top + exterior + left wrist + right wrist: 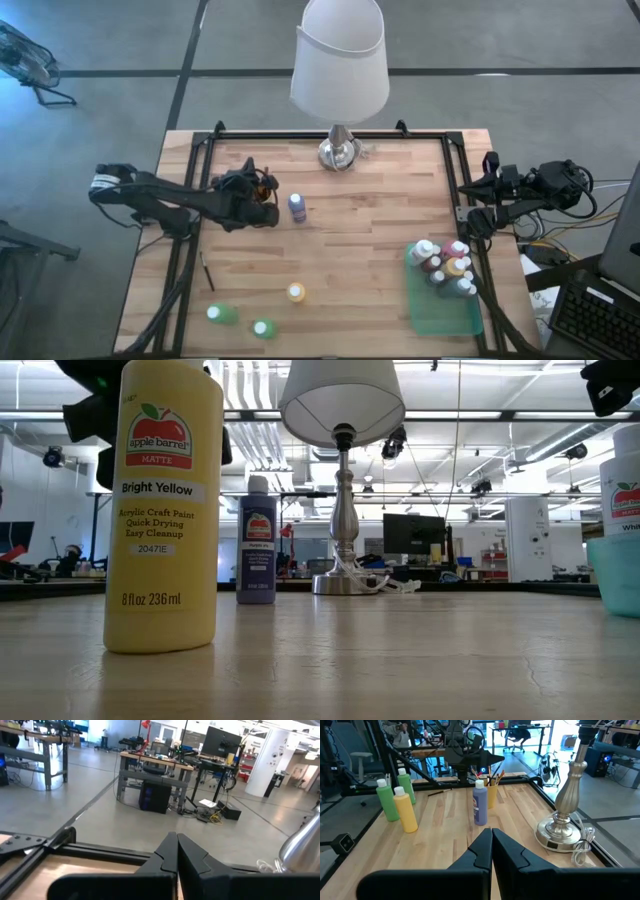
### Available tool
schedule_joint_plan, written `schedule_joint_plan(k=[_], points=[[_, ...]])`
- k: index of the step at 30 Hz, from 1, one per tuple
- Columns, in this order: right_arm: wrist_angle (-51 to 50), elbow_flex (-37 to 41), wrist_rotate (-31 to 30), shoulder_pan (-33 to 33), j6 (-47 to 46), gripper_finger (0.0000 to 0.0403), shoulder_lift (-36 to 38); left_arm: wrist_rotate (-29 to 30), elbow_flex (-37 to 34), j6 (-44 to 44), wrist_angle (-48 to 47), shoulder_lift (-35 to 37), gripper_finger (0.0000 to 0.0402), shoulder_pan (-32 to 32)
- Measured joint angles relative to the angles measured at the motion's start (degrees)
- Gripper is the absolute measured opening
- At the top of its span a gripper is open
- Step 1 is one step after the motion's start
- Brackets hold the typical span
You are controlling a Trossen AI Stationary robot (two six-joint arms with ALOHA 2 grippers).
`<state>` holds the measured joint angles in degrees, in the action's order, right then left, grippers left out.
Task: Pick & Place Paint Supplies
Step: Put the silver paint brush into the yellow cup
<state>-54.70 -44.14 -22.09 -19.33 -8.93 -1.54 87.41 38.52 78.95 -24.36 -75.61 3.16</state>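
High view, nearest table edge first: two green bottles (222, 314) (263, 328) are standing close together near the front left, with a yellow bottle (296, 293) just behind them and a thin dark paintbrush (207, 272) lying off to their left. Toward the front right, a flat green tray (443, 312) is holding a tight cluster of white-capped paint bottles (446, 266) in its far half. Farther back, a purple bottle (297, 207) is standing upright mid-table, with the left gripper (268, 213) hovering just beside it, its fingers pressed together and gripping nothing. A cup of brushes (492, 794) is sitting right behind that bottle in the right wrist view. At the right table edge the right gripper (472, 222) is waiting, fingers likewise closed on nothing. Farthest back, a lamp (340, 75) with a white shade is standing at the table's far edge.
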Motion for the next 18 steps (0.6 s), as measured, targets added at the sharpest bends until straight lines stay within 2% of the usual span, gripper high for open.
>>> schedule_joint_plan(k=[13, 18], points=[[0.0, 0.0, 0.0, 0.0, 0.0, 0.0008, 0.0, -3.5, -1.8, -6.5, 6.4, 0.0, 0.0001, 0.0], [0.0, 0.0, 0.0, 0.0, 0.0, 0.0008, 0.0, -7.2, -1.8, -6.6, 6.8, 0.0, 0.0016, -0.1]])
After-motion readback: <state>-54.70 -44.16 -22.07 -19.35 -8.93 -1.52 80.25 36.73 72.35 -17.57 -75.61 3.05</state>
